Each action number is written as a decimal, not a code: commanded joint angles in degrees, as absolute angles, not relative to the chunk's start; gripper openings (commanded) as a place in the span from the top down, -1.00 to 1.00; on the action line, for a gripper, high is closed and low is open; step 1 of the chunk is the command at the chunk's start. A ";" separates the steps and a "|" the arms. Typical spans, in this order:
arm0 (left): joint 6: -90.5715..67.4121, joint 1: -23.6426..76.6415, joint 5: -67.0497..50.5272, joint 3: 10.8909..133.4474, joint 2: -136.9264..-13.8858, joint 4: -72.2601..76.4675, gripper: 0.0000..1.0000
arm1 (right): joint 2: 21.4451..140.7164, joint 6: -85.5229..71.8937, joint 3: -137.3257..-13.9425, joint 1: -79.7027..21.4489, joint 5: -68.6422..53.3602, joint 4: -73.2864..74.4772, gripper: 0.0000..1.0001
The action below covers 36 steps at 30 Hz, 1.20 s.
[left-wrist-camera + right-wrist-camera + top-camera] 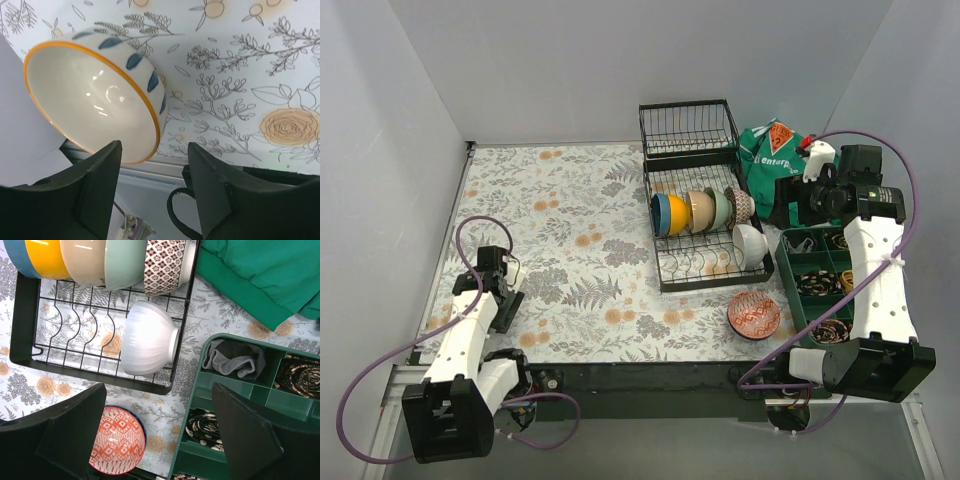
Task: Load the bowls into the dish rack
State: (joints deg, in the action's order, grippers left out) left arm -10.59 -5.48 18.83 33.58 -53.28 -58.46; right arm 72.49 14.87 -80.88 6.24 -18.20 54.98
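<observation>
Five bowls (700, 210) stand on edge in the dish rack (665, 272), with a white bowl (147, 337) lying at their 5 o'clock. A red bowl (117, 445) sits on the table (570, 220) at the rack's 5 o'clock, partly behind the spread right gripper (159, 390). The left gripper (155, 150), also spread, has a tilted leaf-patterned bowl (95, 95) at 10 o'clock; whether they touch is unclear.

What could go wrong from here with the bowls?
The leaf-patterned bowl sits tilted by the table's edge, at the left gripper's fingertips; a nudge might roll it off. The red patterned bowl lies close beside the green tray, so the open right gripper may snag the tray.
</observation>
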 commanded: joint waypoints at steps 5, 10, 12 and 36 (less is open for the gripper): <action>-6.15 -6.77 17.05 32.96 -57.47 -50.36 0.03 | 69.35 13.80 -79.10 5.98 -18.55 53.61 -0.89; -7.38 -7.03 15.29 32.87 -59.76 -49.22 0.51 | 69.26 13.71 -79.54 5.98 -17.76 53.61 -0.89; -8.17 -7.12 14.68 35.06 -60.99 -50.52 0.77 | 69.34 13.71 -79.80 5.98 -17.67 53.88 -0.89; -51.65 10.70 -62.06 78.93 -69.59 -16.05 1.00 | 70.93 13.89 -80.07 5.98 -12.84 53.96 -0.89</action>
State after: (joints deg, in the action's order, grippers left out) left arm -28.36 3.25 -50.85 85.38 -72.95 -46.92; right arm 71.70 13.85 -79.59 6.24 -14.41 55.02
